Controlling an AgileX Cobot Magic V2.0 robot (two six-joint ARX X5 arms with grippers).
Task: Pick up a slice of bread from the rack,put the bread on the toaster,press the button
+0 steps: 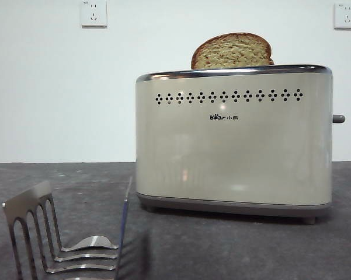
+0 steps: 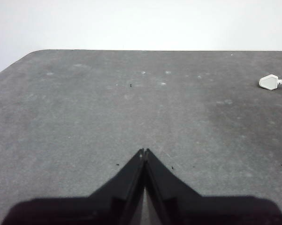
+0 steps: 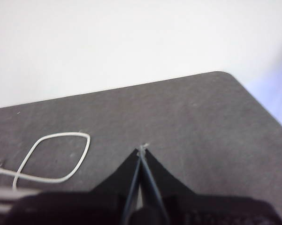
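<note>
The toaster [image 1: 233, 140] stood on the dark grey counter [image 1: 233, 251], its broad cream face with the row of vent holes and the logo turned toward the front view. The slice of bread [image 1: 232, 51] sat in the top of the toaster, its rounded crust and speckled face rising above the chrome rim, about midway between the toaster's ends. The button [image 1: 338, 119] stuck out of the toaster's narrow side, up near the level of the logo. The rack [image 1: 64, 239] stood in front of the toaster, off its other end and nearer the camera, well apart from it, with no bread in its slots.

My left hand [image 2: 144, 151] hung over bare counter away from the toaster, its two jaws pressed together at the tips and pinching nothing; a white plug [image 2: 270, 82] lay on the counter some way off. My right hand [image 3: 142, 149] was likewise pressed together and empty, over counter near a rounded corner, with a loop of white cable [image 3: 54, 157] lying near it.
</note>
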